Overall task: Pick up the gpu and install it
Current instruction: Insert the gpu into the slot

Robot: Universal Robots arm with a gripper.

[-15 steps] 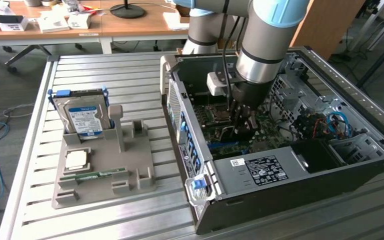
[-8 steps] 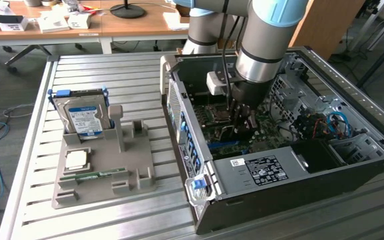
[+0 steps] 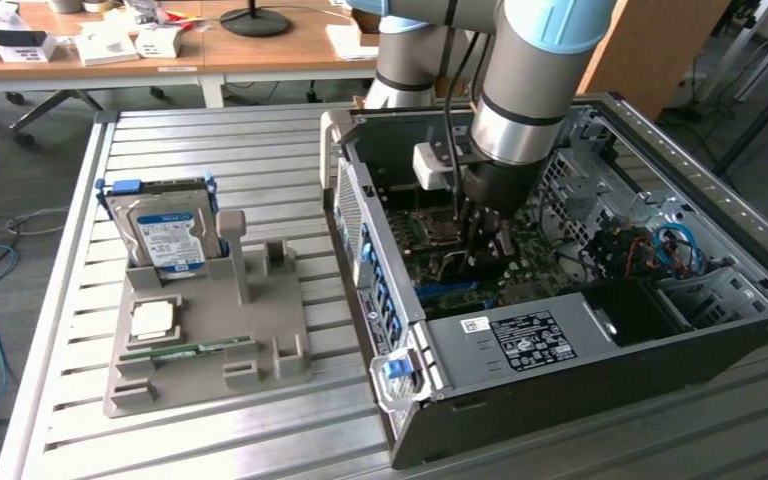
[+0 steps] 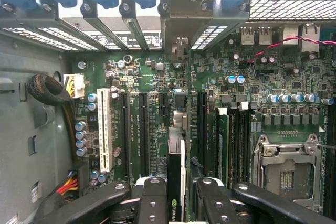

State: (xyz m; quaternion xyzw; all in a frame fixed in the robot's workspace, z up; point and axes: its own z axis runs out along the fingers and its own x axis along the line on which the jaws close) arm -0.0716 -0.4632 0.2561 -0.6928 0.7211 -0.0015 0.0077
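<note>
One claw [image 4: 176, 195]: open around gpu [image 4: 175, 163], edge-down above motherboard [image 4: 147, 77].
Risk: skew against slots [image 4: 143, 129] (tight row), card jamming, contacts scraping.

Black gpu [image 4: 174, 177], green motherboard [image 4: 152, 77], silver hard drive [image 3: 135, 213] with blue-white label [image 3: 168, 245].

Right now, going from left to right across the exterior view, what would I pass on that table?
hard drive standing in the grey holder → open computer case, its wall with blue clips → gripper inside the case, open around the gpu → blue cables
</note>
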